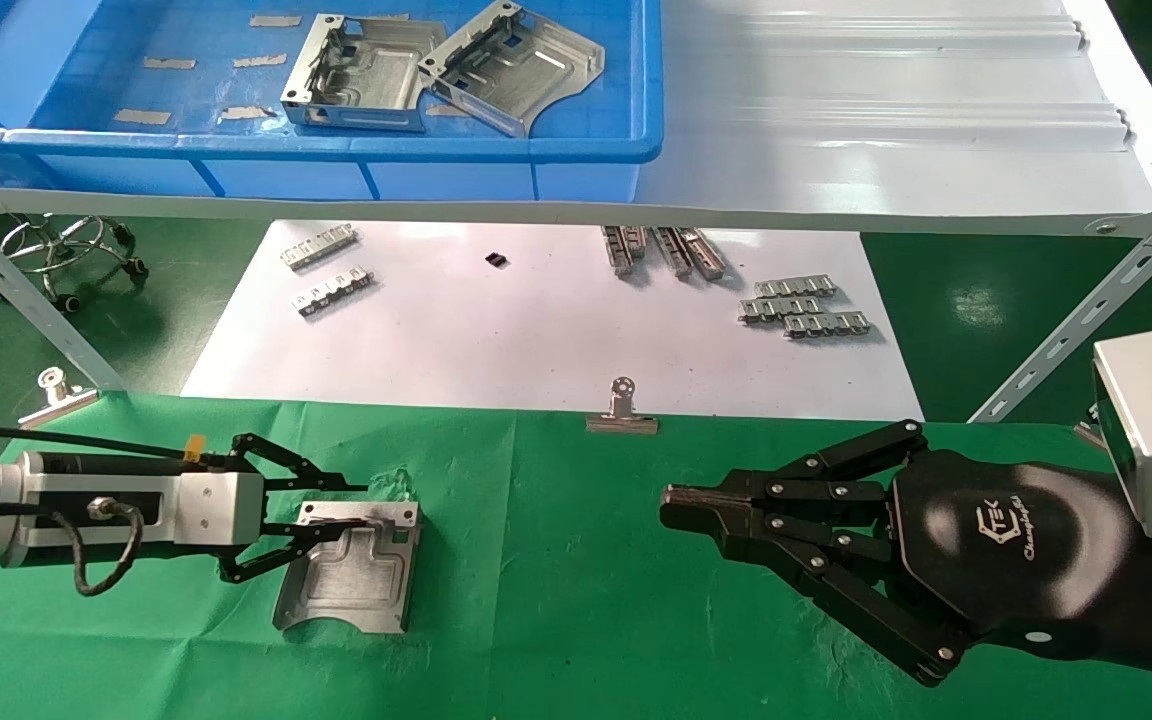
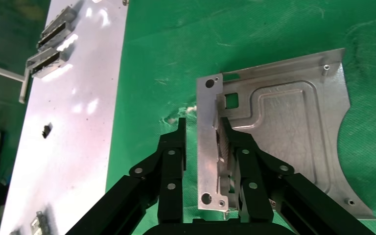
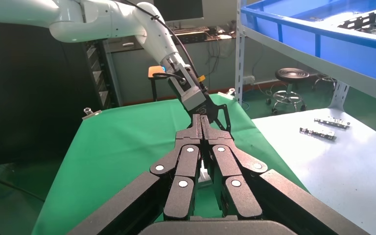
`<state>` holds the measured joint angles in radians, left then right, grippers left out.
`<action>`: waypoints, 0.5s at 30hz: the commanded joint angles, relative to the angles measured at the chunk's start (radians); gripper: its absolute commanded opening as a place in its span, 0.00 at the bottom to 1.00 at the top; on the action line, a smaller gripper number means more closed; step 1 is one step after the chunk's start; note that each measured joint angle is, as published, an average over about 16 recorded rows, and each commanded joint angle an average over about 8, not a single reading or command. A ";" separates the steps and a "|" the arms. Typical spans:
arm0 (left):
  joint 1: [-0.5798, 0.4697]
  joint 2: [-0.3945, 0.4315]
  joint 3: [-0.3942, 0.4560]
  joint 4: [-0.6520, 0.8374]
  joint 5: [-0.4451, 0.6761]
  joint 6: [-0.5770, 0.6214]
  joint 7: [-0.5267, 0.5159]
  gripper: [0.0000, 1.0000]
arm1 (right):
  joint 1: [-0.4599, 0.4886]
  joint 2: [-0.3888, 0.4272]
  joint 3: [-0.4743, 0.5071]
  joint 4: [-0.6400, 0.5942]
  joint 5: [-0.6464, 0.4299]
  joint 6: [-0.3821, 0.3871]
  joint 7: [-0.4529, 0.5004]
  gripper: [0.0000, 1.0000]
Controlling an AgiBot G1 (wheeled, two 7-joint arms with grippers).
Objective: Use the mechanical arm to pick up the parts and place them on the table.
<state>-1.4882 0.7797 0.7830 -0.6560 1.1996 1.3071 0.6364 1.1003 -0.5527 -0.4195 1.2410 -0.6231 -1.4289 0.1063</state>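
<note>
One silver part [image 1: 356, 580] lies flat on the green table [image 1: 556, 620], front left. My left gripper [image 1: 348, 512] is open, its fingers straddling the part's raised rim; in the left wrist view [image 2: 203, 128] one finger [image 2: 235, 147] touches the rim's inner side and the other [image 2: 174, 152] stands apart over the cloth. The part [image 2: 293, 127] rests on the cloth. Two more parts [image 1: 361, 75] [image 1: 516, 65] lie in the blue bin [image 1: 336, 145]. My right gripper [image 1: 671, 502] is shut and empty, high over the table's right side, also seen in its wrist view [image 3: 201, 120].
The bin stands on a pale grey shelf [image 1: 886, 130] with slanted legs [image 1: 1066, 330]. Beyond the table, a white sheet [image 1: 536, 340] carries small ribbed strips [image 1: 804, 308] [image 1: 331, 270]. Binder clips [image 1: 622, 410] [image 1: 56, 390] hold the cloth's far edge.
</note>
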 commanded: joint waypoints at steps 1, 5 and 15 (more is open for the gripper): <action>-0.001 0.004 -0.002 0.005 0.000 -0.006 0.012 1.00 | 0.000 0.000 0.000 0.000 0.000 0.000 0.000 0.00; -0.010 -0.011 -0.009 0.006 -0.034 0.046 -0.050 1.00 | 0.000 0.000 0.000 0.000 0.000 0.000 0.000 0.00; -0.026 -0.046 -0.036 -0.020 -0.148 0.203 -0.336 1.00 | 0.000 0.000 0.000 0.000 0.000 0.000 0.000 0.48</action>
<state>-1.5067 0.7354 0.7433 -0.6807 1.0619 1.4944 0.3190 1.1003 -0.5527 -0.4195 1.2410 -0.6231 -1.4289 0.1062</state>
